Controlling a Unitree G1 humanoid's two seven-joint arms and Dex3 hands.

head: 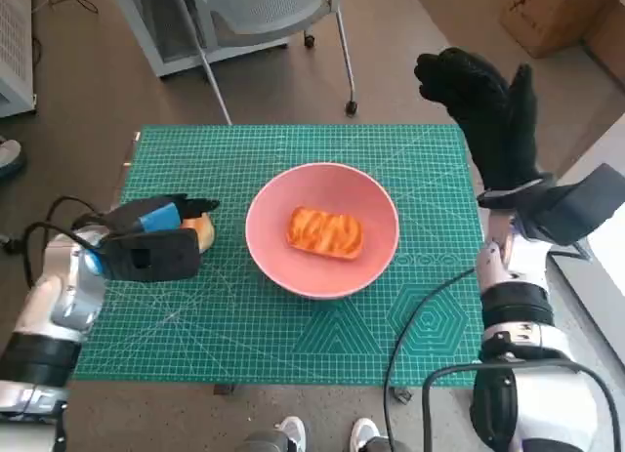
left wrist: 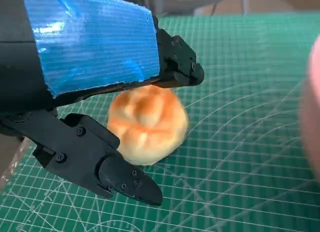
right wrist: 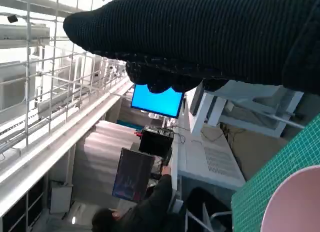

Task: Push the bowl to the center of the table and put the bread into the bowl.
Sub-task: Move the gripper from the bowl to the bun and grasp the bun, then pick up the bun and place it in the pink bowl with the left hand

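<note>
A pink bowl (head: 269, 255) stands near the middle of the green cutting mat (head: 293, 354), and a flat orange-striped piece of bread (head: 325, 232) lies inside it. A round golden bread roll (head: 203, 232) (left wrist: 147, 124) sits on the mat to the bowl's left. My left hand (head: 146, 242) (left wrist: 90, 46) is low at the roll, with fingers above it and the thumb below; a gap shows at the thumb. My right hand (head: 488, 105) (right wrist: 200, 36) is raised off the mat's far right corner, fingers spread, holding nothing. The bowl's rim also shows in both wrist views (left wrist: 312, 106) (right wrist: 295, 207).
A black cable (head: 420, 315) runs over the mat's front right part. Chair legs (head: 347, 71) stand behind the table, and a cardboard box (head: 552, 13) sits on the floor at the far right. A person's shoes (head: 327, 434) are at the near edge. A seated person (right wrist: 145, 212) shows in the right wrist view.
</note>
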